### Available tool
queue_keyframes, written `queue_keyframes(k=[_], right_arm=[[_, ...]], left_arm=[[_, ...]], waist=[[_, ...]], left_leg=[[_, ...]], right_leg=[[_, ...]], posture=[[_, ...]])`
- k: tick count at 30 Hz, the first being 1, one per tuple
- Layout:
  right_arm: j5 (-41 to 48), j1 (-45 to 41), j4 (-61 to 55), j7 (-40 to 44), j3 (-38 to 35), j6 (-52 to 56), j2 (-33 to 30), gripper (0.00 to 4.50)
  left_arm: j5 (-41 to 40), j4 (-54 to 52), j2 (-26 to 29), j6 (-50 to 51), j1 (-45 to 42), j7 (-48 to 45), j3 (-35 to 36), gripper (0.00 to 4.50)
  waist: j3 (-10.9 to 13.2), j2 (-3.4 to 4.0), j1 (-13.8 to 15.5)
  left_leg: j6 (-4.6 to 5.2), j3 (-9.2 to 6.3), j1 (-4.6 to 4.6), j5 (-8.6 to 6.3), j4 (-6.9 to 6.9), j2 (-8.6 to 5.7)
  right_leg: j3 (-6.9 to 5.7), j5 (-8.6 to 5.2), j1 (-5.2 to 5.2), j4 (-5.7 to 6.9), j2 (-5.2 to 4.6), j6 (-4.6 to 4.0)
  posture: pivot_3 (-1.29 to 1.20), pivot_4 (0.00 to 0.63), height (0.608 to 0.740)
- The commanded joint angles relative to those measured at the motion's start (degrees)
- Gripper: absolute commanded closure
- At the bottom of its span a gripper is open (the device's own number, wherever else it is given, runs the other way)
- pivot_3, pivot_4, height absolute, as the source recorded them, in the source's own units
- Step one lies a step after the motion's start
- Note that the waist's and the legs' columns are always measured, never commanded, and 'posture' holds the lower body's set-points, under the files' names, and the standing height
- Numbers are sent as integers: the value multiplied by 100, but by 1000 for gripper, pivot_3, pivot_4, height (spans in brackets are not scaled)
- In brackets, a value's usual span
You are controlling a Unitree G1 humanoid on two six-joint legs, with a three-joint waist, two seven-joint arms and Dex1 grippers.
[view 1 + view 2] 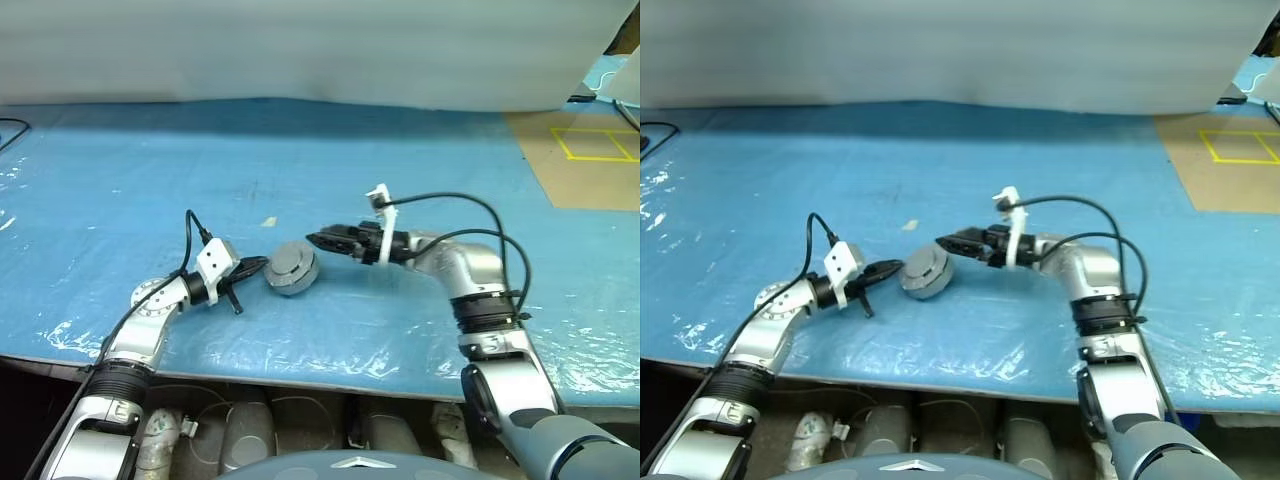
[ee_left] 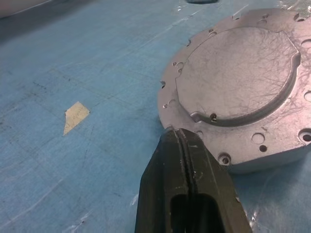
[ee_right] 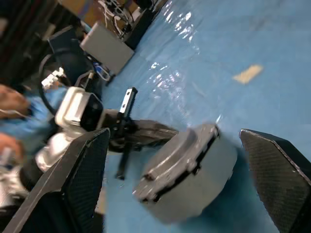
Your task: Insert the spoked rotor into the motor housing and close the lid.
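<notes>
The left gripper (image 1: 250,268) is seen with fingers pressed together, tips against the rim of the motor housing (image 1: 292,268), which rests closed under its lid on the blue tabletop (image 1: 120,190). Beyond it, the right gripper (image 1: 318,240) is spread wide, apparently moving in to grasp. Its closing seems still to come; next, a grasp on the housing is probably called for.

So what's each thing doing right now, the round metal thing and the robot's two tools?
Round grey metal part: on the blue sheet, tilted, lid closed on it, nothing gripping it.
Left tool: shut, empty, tips against the part's rim.
Right tool: wide open, empty, one finger to each side of the part.
Scrap of tape: lying flat on the sheet.
</notes>
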Motion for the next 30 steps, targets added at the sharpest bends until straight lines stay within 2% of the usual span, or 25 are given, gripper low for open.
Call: queue_keyframes(k=[1,5,8,13,16,30], right_arm=[[444,82,-111,-90,-116,970,-107,13],[651,123,-158,-286,-266,1268,133,13],[633,95,-128,-586,-275,1238,502,13],[538,171,-79,-816,-159,1089,758,13],[469,359,-261,-863,119,1055,771,13],[136,653,-103,-1099,472,650,634,13]], left_arm=[[173,177,29,74,134,-188,-215,4500],[157,171,14,101,87,-225,-224,4500],[168,239,11,101,-1,-257,-226,4500],[192,360,25,51,-75,-303,-217,4500],[196,387,36,24,-79,-325,-222,4500],[226,395,30,-41,-16,-346,-231,4500]], waist=[[0,1,-4],[1,3,-3],[1,3,0],[1,3,-4],[1,3,-6],[-2,7,-17]], left_leg=[[-2,1,0,1,0,1],[-6,2,2,3,0,5],[-7,4,2,4,0,5],[-16,4,-1,9,0,5],[-18,4,0,10,0,6],[-10,7,31,5,-1,8]], right_leg=[[0,0,-2,0,2,0],[0,-10,-3,1,10,16],[1,-14,-5,1,8,25],[0,-10,-8,1,8,17],[0,-10,-9,2,9,17],[3,-20,11,4,9,35]], posture=[[0,150,740],[0,150,740],[0,150,740],[0,150,740],[0,150,740],[0,150,740]])
